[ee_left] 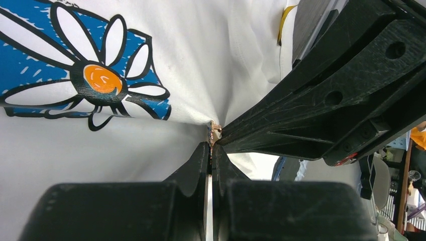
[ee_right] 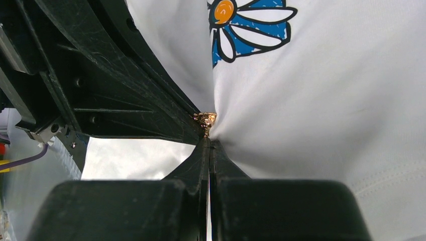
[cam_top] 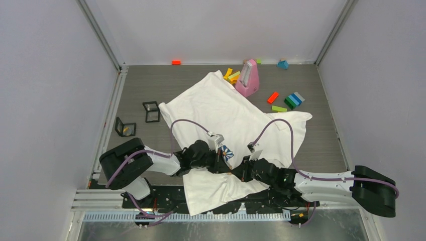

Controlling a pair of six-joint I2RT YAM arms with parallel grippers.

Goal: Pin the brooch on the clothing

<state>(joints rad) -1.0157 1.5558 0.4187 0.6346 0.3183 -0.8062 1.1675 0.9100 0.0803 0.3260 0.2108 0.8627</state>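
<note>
The clothing (cam_top: 221, 105), a white T-shirt, lies spread across the table, with its blue-and-white daisy print (cam_top: 227, 152) between the two wrists. The brooch (ee_left: 216, 131), a small gold glittery piece, sits where the fabric puckers just below the daisy (ee_left: 100, 80). My left gripper (ee_left: 211, 148) is shut with its tips on the brooch's lower edge. My right gripper (ee_right: 210, 143) is shut too, its tips at the brooch (ee_right: 205, 119) and the gathered cloth (ee_right: 311, 125). The two grippers meet tip to tip. In the top view the brooch is partly hidden under the grippers.
A pink stand (cam_top: 247, 79) sits on the shirt's far edge, with yellow blocks (cam_top: 231, 75) beside it. Coloured blocks (cam_top: 291, 100) lie at the right and an orange block (cam_top: 176, 62) by the back wall. Two black square frames (cam_top: 150, 111) lie left of the shirt.
</note>
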